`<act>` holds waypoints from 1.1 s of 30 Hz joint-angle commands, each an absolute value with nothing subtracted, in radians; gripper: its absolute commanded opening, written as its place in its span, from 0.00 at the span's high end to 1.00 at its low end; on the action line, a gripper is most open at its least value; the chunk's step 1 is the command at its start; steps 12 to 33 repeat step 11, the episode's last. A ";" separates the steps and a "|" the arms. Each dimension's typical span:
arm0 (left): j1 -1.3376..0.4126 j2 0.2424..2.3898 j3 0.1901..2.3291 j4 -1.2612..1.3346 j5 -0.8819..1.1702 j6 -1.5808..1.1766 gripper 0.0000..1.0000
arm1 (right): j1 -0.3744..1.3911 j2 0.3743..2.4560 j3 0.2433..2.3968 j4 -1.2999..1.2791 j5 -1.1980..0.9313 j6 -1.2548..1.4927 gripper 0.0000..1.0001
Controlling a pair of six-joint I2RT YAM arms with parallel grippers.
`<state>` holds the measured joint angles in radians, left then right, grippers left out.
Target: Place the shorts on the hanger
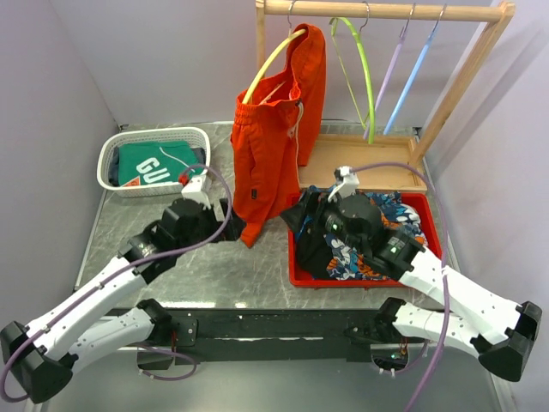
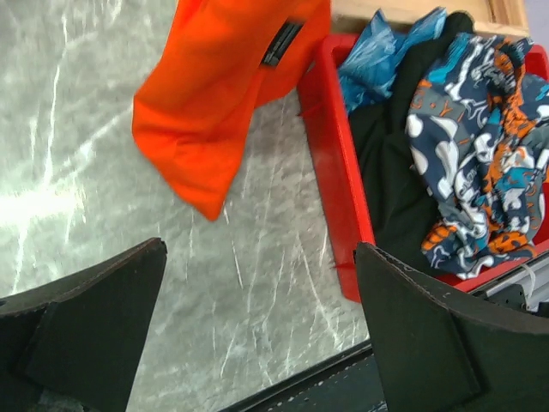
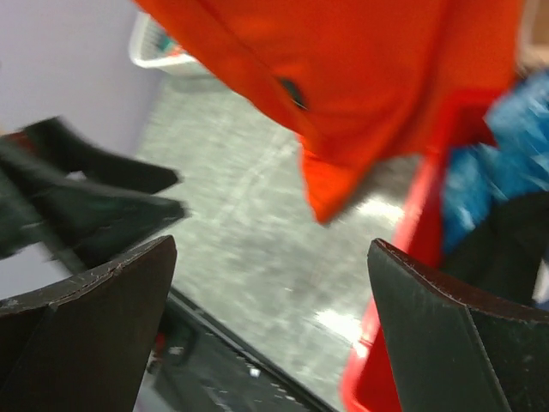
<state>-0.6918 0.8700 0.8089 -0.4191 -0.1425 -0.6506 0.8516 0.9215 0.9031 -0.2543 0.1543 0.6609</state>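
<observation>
The bright orange shorts (image 1: 274,129) hang from the thin yellow hanger (image 1: 270,64), whose hook is on the wooden rail. The lower leg hem hangs above the table. My left gripper (image 1: 233,227) is just left of that hem, and open. In the left wrist view its jaws (image 2: 260,249) stand wide apart over bare table, with the shorts (image 2: 214,103) and their dark label above them. My right gripper (image 1: 293,220) sits just right of the hem, over the red tray's corner, also open. Its jaws (image 3: 273,243) hold nothing, and the shorts (image 3: 369,77) hang ahead of them.
A red tray (image 1: 296,275) of blue-patterned and dark garments (image 1: 382,245) sits at the right. A white basket (image 1: 111,159) with a green lettered shirt (image 1: 154,163) stands at the back left. The wooden rack (image 1: 386,10) also carries lime green (image 1: 366,73), lilac (image 1: 390,73) and blue (image 1: 413,69) hangers.
</observation>
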 commanded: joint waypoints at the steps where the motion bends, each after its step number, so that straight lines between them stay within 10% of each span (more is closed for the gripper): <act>1: -0.707 0.776 0.734 -0.279 -0.183 -0.707 0.04 | 0.859 0.876 0.804 -0.152 0.210 0.658 0.00; 33: -0.707 0.689 0.735 -0.304 -0.235 -0.657 0.03 | 0.859 0.831 0.696 -0.118 0.241 0.687 0.00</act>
